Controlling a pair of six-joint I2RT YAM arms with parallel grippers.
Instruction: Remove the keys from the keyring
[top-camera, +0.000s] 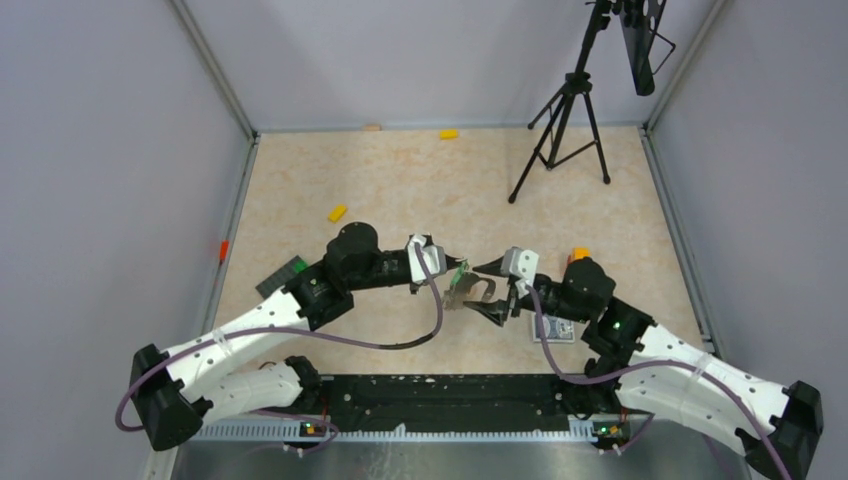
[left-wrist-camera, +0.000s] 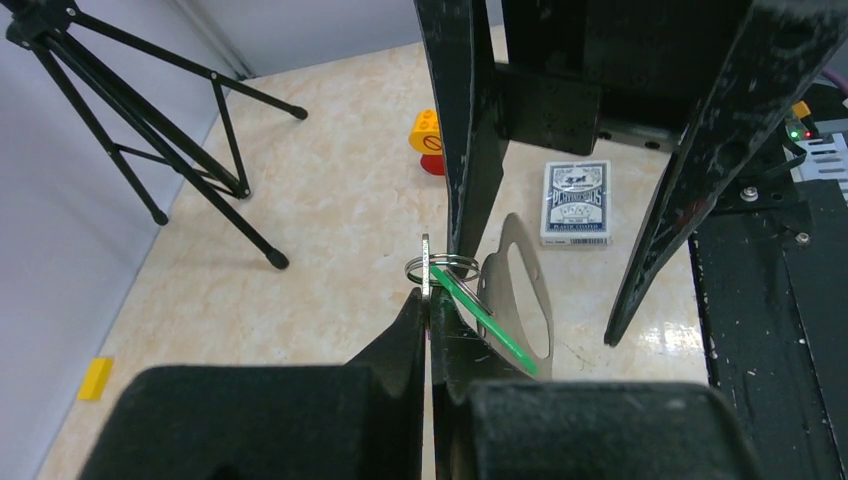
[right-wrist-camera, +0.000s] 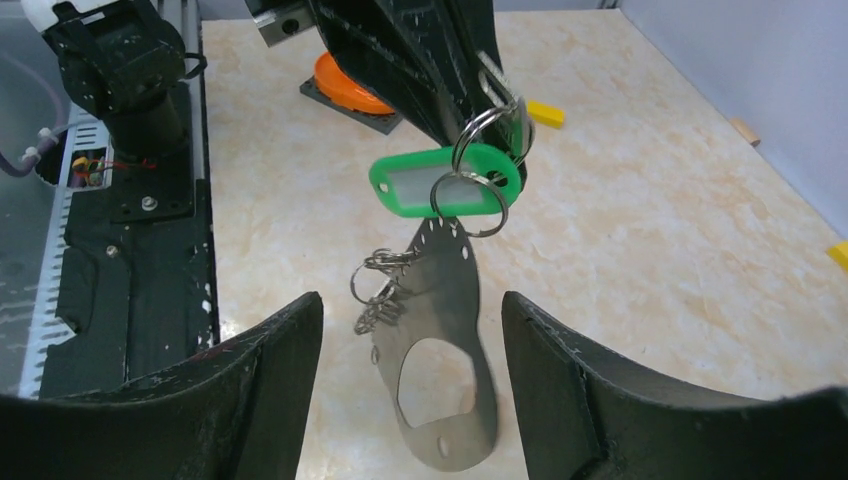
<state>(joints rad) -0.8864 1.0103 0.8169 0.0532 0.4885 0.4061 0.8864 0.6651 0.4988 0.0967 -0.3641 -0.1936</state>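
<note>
The keys (right-wrist-camera: 445, 180), green head foremost, are hanging over mid-table, pinched by the clenched left gripper (left-wrist-camera: 428, 300). The grey keyring (right-wrist-camera: 450, 290) is dangling at their 6 o'clock. The right gripper (right-wrist-camera: 412, 300) is gaping, released, straddling it. A card deck (top-camera: 552, 328) is lying at 4 o'clock.

The left gripper (left-wrist-camera: 428, 305) has its black fingers pressed together, pinching the keys (left-wrist-camera: 426, 270): a thin silvery blade stands upright, with a small wire loop (left-wrist-camera: 447, 264) beside it and a green strip slanting away. The keyring (left-wrist-camera: 513, 238), a flat grey plate with a cut-out, hangs just beyond. It lies between the widely parted jaws of the right gripper (left-wrist-camera: 540, 295). On the beige worktop (left-wrist-camera: 330, 200), a blue card deck (left-wrist-camera: 577, 200) lies near the black rail (left-wrist-camera: 770, 300) along one edge. A yellow-and-red toy (left-wrist-camera: 428, 140) sits further out, a black tripod (left-wrist-camera: 150, 130) stands by the walled corner, and a yellow block (left-wrist-camera: 96, 378) lies by the wall.
</note>
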